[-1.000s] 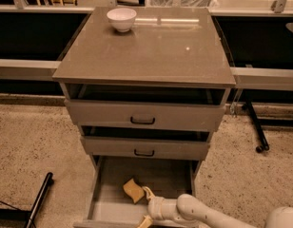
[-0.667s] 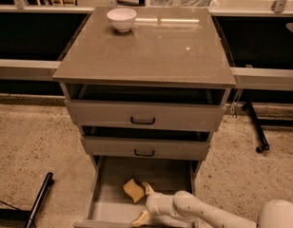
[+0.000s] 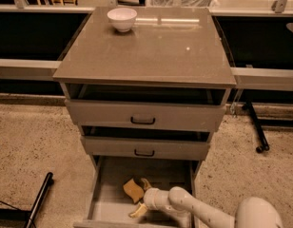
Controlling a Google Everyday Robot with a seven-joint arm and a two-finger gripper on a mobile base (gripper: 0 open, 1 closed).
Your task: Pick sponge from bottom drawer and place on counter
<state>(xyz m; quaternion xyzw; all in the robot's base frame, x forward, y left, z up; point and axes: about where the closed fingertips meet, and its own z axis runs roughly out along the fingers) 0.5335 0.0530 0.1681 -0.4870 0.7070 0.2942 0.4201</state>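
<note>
Gripper [image 3: 141, 198] spread apart beside sponge [image 3: 132, 190] in bottom drawer [image 3: 107, 207] — glossy counter [image 3: 151, 51], speckled floor [image 3: 32, 141]

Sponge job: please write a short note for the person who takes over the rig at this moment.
Gripper: open, low inside the bottom drawer, right beside the sponge, not closed on it.
Sponge: lies on the drawer floor.
Counter: a white bowl stands at its far left corner.
Done: drawer open, gripper at the sponge.
Left: grasp the sponge, lift it, place it on the counter.
</note>
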